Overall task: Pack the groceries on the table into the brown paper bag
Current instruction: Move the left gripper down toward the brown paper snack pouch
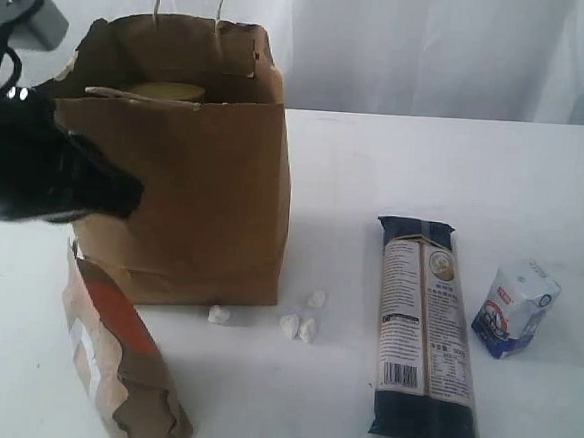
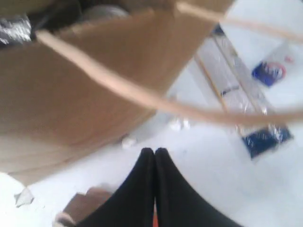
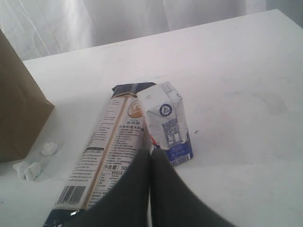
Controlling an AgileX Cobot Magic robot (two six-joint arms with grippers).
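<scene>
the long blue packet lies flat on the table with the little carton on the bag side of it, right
No: the small white-blue carton sits on the side of the long dark-blue packet away from the brown paper bag, as the exterior view shows. The packet does lie flat on the table.

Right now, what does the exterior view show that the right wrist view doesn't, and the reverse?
Exterior only: the handles and open rim of the brown paper bag, the brown-red pouch by its front left corner, and the left arm beside the bag.
Right wrist only: the right claw, shut with nothing in it.
Both: the long dark-blue packet, the small white-blue carton beside it, the white crumbs, part of the bag's wall, and the table.
</scene>
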